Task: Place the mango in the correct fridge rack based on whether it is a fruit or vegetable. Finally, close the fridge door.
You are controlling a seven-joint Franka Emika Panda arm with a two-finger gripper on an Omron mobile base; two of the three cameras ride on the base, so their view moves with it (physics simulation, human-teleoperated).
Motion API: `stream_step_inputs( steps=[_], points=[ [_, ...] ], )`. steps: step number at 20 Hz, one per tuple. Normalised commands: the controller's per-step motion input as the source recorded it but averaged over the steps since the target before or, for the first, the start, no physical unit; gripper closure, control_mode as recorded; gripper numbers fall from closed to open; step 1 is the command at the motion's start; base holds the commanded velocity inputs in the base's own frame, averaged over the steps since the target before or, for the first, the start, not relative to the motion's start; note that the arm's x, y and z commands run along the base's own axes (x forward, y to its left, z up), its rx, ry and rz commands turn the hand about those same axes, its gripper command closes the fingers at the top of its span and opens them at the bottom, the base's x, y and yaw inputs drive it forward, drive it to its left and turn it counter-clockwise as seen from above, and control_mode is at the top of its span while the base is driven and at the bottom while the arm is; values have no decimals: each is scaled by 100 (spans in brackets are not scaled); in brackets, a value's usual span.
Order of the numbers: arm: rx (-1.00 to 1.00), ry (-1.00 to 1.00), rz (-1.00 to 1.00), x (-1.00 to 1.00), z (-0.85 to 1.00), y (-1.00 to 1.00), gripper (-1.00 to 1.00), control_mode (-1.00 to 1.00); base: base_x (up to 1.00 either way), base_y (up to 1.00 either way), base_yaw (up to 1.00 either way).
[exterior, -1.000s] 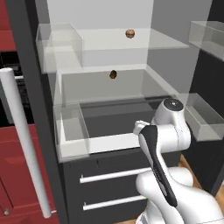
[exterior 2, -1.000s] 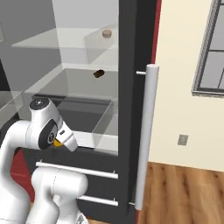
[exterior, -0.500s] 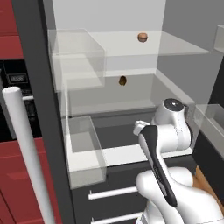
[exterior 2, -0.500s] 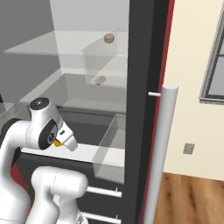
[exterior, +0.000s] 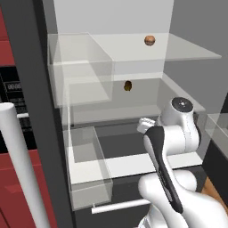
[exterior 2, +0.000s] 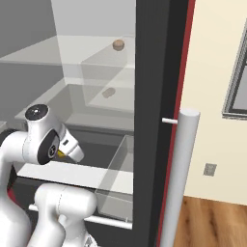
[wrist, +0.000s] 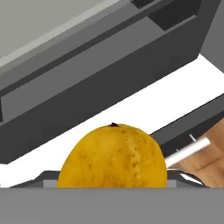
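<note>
When compared with one second ago, shifted whole in both base views, so read as a drive of the base closer to the fridge and not as a move of the things inside.

Beside the pincer (exterior 2: 72, 152), on its right, standing wide open: the fridge door (exterior 2: 157, 96), seen nearly edge-on, with its white bar handle (exterior 2: 179, 178) nearer to the camera. Ahead of the pincer and well above it, spanning the white interior: the upper fridge rack (exterior: 191, 50), carrying a reddish-brown round item (exterior: 150, 40). One level lower, though still above the pincer: a second rack (exterior: 178, 91) with a dark brown round item (exterior: 128, 86). Below and to the left of the pincer: a clear door bin (exterior: 87, 169).

Pinched between the tips, close under the hand camera: the mango (wrist: 113, 157), not yet on any rack. Raised to about the height of the dark drawer compartment, apart from both racks.

Judged from this: carrying stage nearly over, with the shelves now probably within reach. Left to do: lifting the fruit to the proper rack, releasing, then closing the door.
</note>
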Motion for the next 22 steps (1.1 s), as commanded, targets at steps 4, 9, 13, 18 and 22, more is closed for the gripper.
stream_step_inputs(
  steps=[4,9,13,18,22],
  points=[
    [-5,-40,2,3,100,0,100,-100,0,0,0],
    [-10,-37,1,1,100,4,100,-100,0,0,0],
    [-13,-40,5,0,100,8,100,-100,0,0,0],
    [-3,-27,12,-4,100,0,100,-100,0,0,0],
    [-1,-8,9,0,100,0,100,-100,0,0,0]
  ],
)
